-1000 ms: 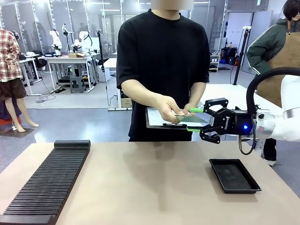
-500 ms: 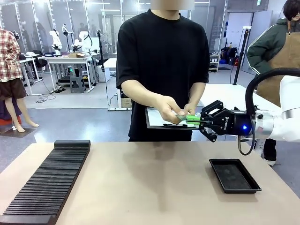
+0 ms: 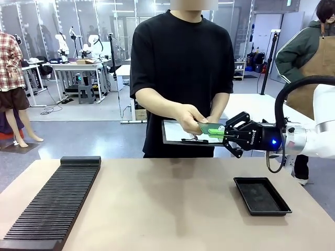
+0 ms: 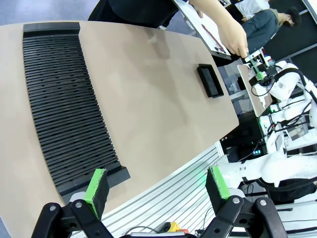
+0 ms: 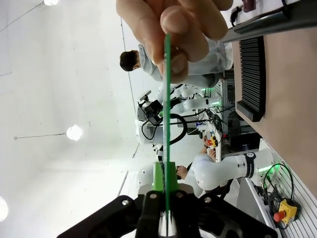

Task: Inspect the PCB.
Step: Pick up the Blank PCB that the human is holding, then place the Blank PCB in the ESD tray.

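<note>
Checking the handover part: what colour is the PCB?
Bright green; the PCB shows best in the front view.

Robotics laboratory, viewed from the robot's side. A tan worktable [image 3: 172, 209] carried a long black slotted rack [image 3: 52, 204] and a shallow black tray [image 3: 261, 196], with a white robot arm [image 3: 325, 125] reaching in. Behind the standing person [image 3: 180, 68] stretched an open grey-floored hall [image 3: 94, 136] of metal-legged workbenches [image 3: 73, 67], glass partitions [image 3: 120, 26] and loose floor cables [image 3: 49, 110]. A yellow emergency-stop box [image 5: 281, 215] sat near the table's aluminium frame [image 4: 183, 181].
</note>
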Controlling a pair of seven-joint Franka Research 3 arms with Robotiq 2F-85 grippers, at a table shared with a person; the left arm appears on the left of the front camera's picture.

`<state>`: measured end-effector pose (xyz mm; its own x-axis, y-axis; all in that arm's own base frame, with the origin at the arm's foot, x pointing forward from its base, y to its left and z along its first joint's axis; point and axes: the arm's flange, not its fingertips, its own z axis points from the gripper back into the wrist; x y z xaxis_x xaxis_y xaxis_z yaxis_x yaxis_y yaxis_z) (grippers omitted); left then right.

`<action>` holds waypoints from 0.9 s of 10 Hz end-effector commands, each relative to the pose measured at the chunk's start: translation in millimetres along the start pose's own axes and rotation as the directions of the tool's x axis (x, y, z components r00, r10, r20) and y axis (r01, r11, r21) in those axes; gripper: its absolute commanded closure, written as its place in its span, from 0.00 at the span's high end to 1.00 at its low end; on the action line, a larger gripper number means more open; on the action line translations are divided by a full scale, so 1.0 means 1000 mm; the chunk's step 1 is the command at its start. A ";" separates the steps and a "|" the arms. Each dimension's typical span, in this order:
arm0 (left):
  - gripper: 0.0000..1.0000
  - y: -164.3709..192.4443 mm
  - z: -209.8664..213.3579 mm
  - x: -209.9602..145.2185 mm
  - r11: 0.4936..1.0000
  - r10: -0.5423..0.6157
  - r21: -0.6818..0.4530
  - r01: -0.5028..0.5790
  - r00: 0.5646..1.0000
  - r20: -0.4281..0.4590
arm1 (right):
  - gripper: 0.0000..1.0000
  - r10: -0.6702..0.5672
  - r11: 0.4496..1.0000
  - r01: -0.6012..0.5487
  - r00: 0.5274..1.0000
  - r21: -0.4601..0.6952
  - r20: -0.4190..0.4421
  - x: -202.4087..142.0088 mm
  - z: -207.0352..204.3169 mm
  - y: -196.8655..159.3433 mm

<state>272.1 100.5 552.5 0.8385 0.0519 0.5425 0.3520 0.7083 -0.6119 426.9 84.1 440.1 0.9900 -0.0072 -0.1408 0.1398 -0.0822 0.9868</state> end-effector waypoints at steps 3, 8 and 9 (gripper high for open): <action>1.00 -0.004 0.004 0.002 1.000 0.016 0.017 -0.015 1.000 -0.011 | 0.00 -0.002 1.000 0.002 1.000 -0.005 -0.006 -0.001 -0.002 -0.001; 1.00 -0.004 0.004 0.002 1.000 0.016 0.017 -0.015 1.000 -0.011 | 0.00 -0.002 1.000 0.002 1.000 -0.005 -0.006 -0.001 -0.002 -0.001; 1.00 -0.004 0.004 0.002 1.000 0.016 0.017 -0.015 1.000 -0.011 | 0.00 -0.002 1.000 0.002 1.000 -0.005 -0.006 -0.001 -0.002 -0.001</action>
<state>272.1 100.5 552.5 0.8385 0.0520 0.5424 0.3520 0.7082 -0.6120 425.8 84.2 437.8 0.9894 -0.0050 -0.1453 0.1444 -0.0785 0.9864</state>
